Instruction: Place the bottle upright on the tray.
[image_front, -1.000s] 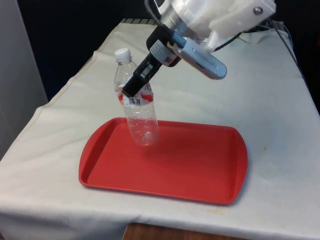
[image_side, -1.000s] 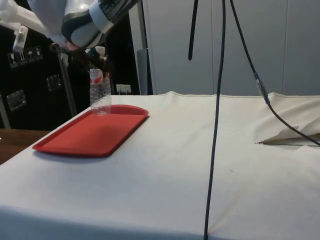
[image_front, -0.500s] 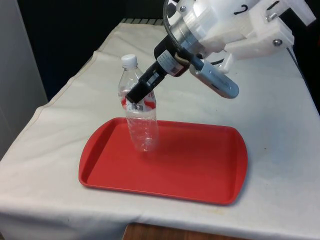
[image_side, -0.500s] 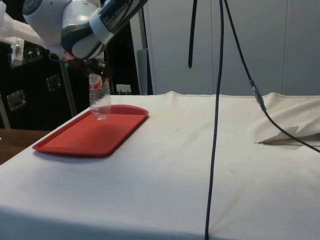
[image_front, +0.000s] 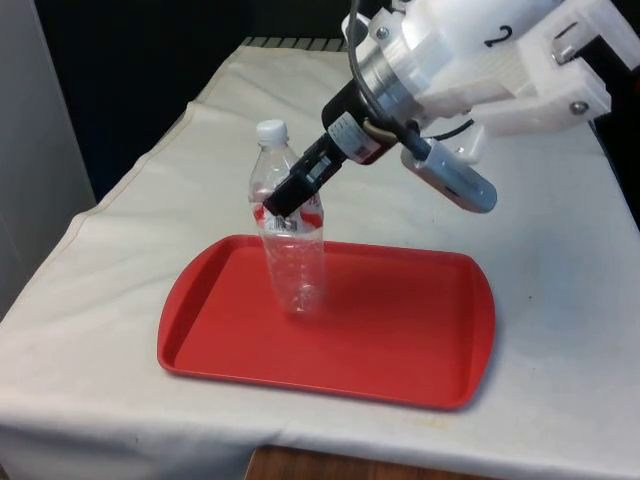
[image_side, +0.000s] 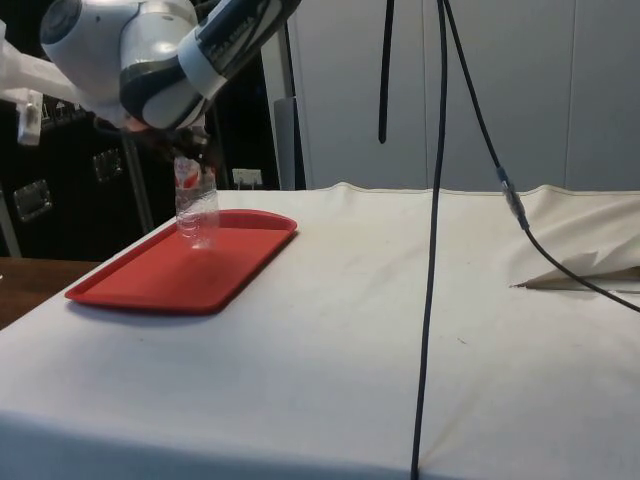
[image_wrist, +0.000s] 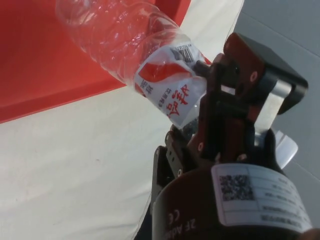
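Bottle (image_front: 290, 240): clear thin plastic, ribbed lower body, white screw cap (image_front: 271, 131), red-and-white label band around the upper body with red characters and a barcode readable in the wrist view (image_wrist: 170, 85). Looks empty, though the clear plastic makes that hard to judge.

Tray (image_front: 400, 340): red plastic, flat rectangle, rounded corners, low raised rim, smooth slightly glossy surface. It sits on the white cloth of the tabletop (image_front: 560, 300), close to the tabletop's near edge in the front view. Cloth is matte with soft creases.

Tool (image_front: 285, 200): black fingers clamped narrow on the bottle at label height, below the neck, coming in at a slant from above. In the wrist view one finger (image_wrist: 227, 107) presses against the label; the other is mostly hidden behind the bottle.

Bottle position: nearly upright with a slight lean, base at the tray surface in the tray's half toward the front view's left, closer to the far rim. Can't tell whether the base is fully seated or just off the surface.

Side view: the arm covers the bottle's cap and neck; lower body (image_side: 197, 215) shows over the tray (image_side: 150, 285).
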